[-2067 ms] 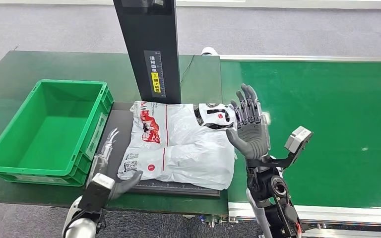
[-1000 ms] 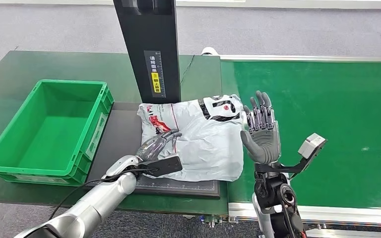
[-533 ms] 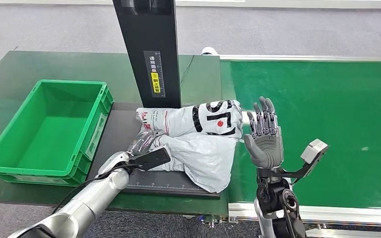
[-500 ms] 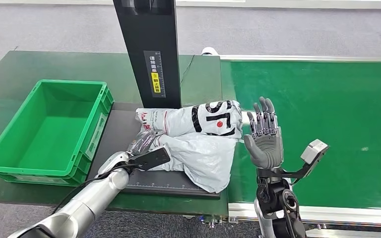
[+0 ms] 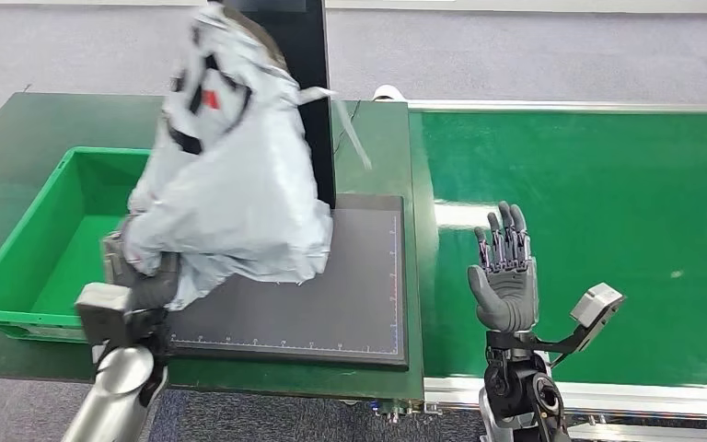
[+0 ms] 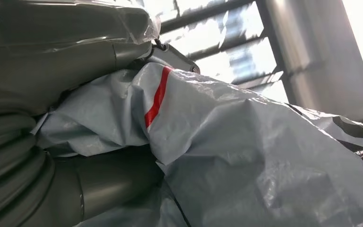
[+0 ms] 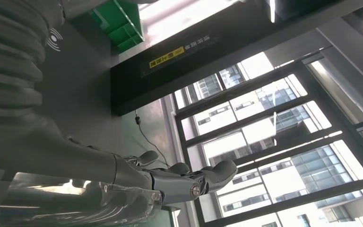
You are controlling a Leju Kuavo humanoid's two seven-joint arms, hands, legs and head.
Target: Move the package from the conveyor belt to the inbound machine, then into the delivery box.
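The package (image 5: 230,184), a crinkly grey poly bag with black and red print, is up in the air, off the black scanner plate (image 5: 331,295) of the inbound machine and hanging partly over the right rim of the green delivery box (image 5: 18,276). Its long axis runs roughly up-down with a bit of a lean: printed end high by the machine's black column (image 5: 308,55), bulky end low and near, where the left hand (image 5: 143,276) has it. That hand's fingers are wrapped around the bag's lower end; in the left wrist view the plastic is bunched right against the thumb (image 6: 52,56).

So I'd say this is the last leg, machine to box. The next move probably calls for carrying the bag further left until it's fully over the box, lowering it, then letting go. Since it's floppy and tall, the top could flop over the box's rim.

The right hand (image 5: 506,276) is held up over the near edge of the green conveyor belt (image 5: 608,184), palm showing, fingers straight and a little apart, holding nothing.
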